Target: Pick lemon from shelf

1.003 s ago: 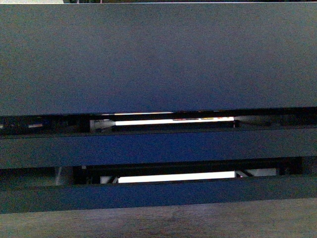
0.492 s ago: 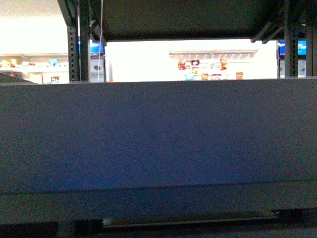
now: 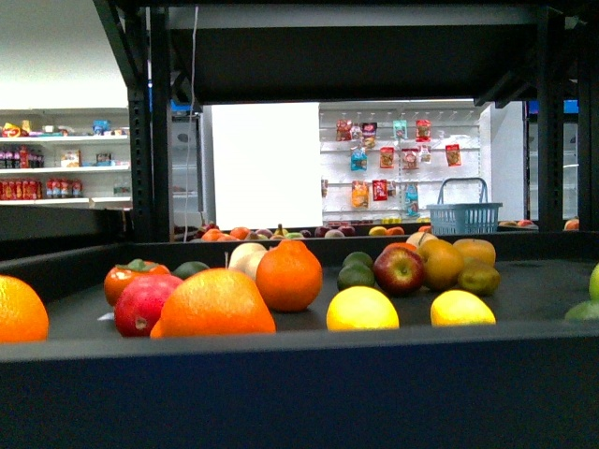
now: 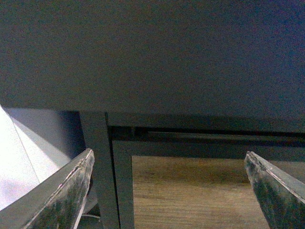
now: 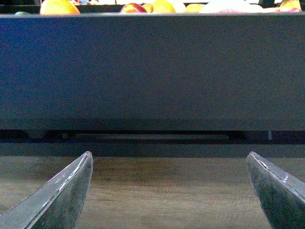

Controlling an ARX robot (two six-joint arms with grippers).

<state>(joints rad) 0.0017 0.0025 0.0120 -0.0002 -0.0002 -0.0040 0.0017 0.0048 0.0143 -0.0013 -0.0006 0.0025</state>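
lemon (image 3: pixel 362 309) sits near the front rim of the shelf (image 3: pixel 299 374), second lemon (image 3: pixel 462 308) just right of it | likely firm, light, smooth, prone to roll: grip across its middle | left gripper (image 4: pixel 169 162) and right gripper (image 5: pixel 169 162) spread wide, empty, facing the shelf front

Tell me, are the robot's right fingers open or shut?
Open. The right arm's grey metal fingers stand far apart, with nothing held between them.

On the shelf (image 3: pixel 281 374) deck, front centre, the lemon (image 3: pixel 362 309) — orange (image 3: pixel 289 275) behind-left, apple (image 3: pixel 399 269) behind-right.
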